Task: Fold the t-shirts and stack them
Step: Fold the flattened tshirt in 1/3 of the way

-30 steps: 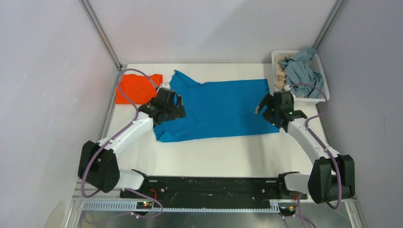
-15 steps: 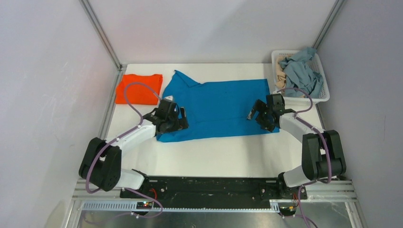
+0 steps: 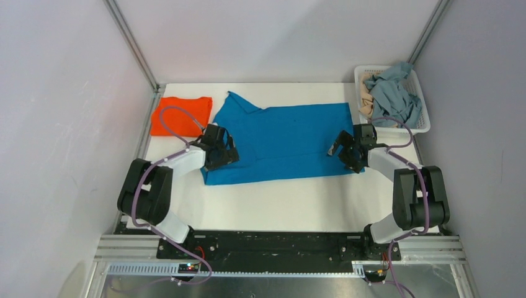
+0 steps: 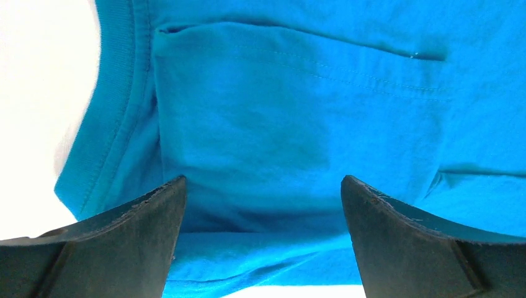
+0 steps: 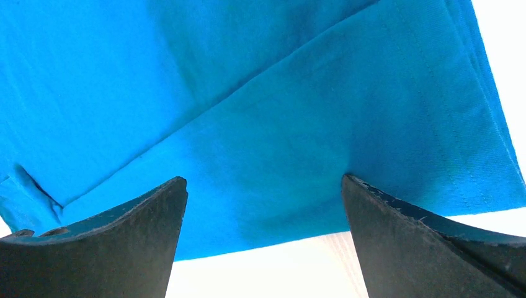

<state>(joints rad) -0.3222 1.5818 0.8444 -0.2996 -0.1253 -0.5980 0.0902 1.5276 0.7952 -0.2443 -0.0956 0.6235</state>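
A blue t-shirt point(image 3: 285, 139) lies on the white table, its near long side folded over. My left gripper point(image 3: 221, 155) is open, low over the shirt's near left corner; the left wrist view shows blue cloth point(image 4: 267, 143) between the jaws. My right gripper point(image 3: 346, 155) is open, low over the near right corner; the right wrist view shows the shirt's near edge and the white table top between the jaws. A folded orange t-shirt point(image 3: 182, 116) lies at the back left. Neither gripper holds anything.
A white basket point(image 3: 422, 127) at the back right holds crumpled grey-blue point(image 3: 392, 93) and beige point(image 3: 366, 102) garments. Grey walls close in both sides. The black arm base rail point(image 3: 267, 245) runs along the near edge.
Both arms have drawn back and lowered onto the shirt's near corners. The left gripper moved slightly toward the near edge, the right gripper likewise. The shirt has not moved.
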